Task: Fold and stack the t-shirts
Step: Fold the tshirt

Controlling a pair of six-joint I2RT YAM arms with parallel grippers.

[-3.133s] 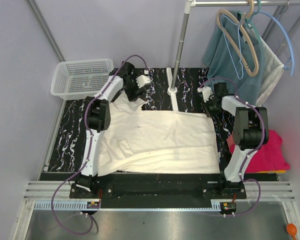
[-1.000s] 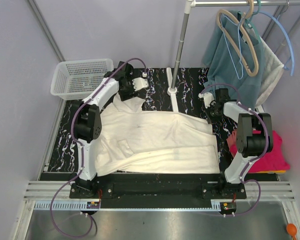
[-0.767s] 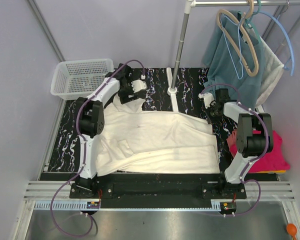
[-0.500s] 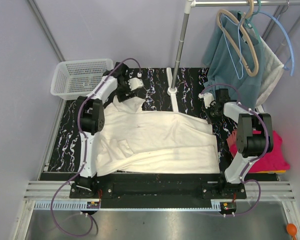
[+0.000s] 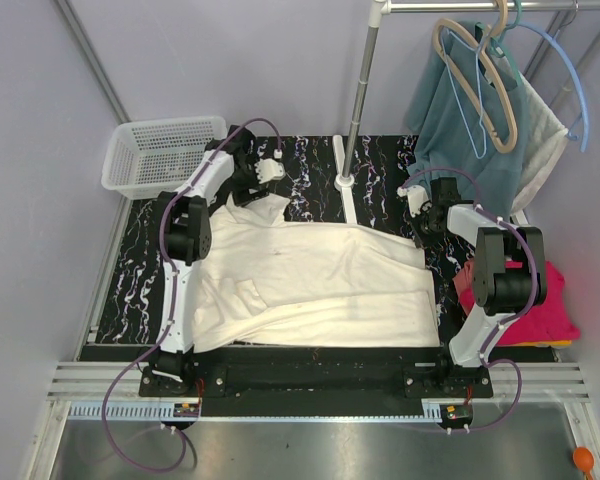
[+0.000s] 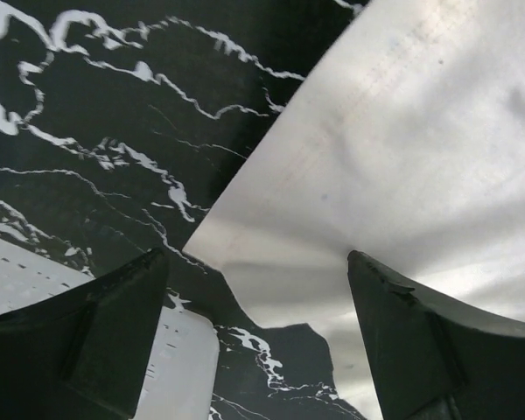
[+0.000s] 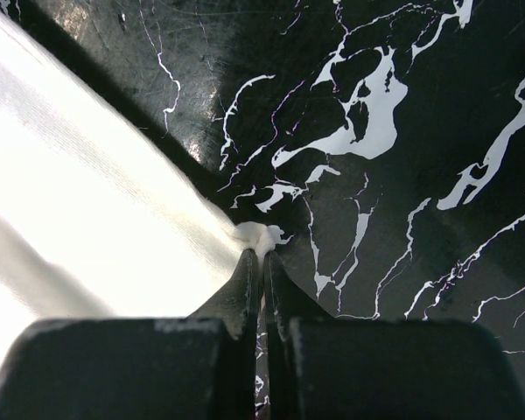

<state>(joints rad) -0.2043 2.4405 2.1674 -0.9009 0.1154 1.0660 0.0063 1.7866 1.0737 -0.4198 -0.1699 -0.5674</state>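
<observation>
- At the far-left corner of the table [image 5: 130, 270] sits the white mesh basket [image 5: 165, 150], which plays no part in this step.
- Just right of it, our left gripper [image 6: 255, 262] hangs over the far-left corner of the cream t-shirt [image 5: 320, 280]. Its fingers stand wide apart and hold nothing, and the cloth's corner lies on the table below the gap.
- The cream t-shirt is spread across the middle of the table, from near the left edge almost to the right edge, with a loose ridge along its near side. Its near side is already folded in.
- At the shirt's far-right corner our right gripper [image 7: 262, 261] is pinched tight on a small tuft of the cream fabric, low against the table.
- We judge the step in hand to be taking hold of both far corners ahead of the next fold. Next, the left gripper should drop onto its corner and close on the cloth. Then both can lift together and carry the far edge towards the near edge, keeping the cloth taut between them.
- Past the right edge, towards the near-right corner, lies the pink t-shirt [image 5: 540, 300], already folded, and we take this to be the stacking place. The teal garment [image 5: 450, 120] hanging above the far-right corner is not ours to fold.
</observation>
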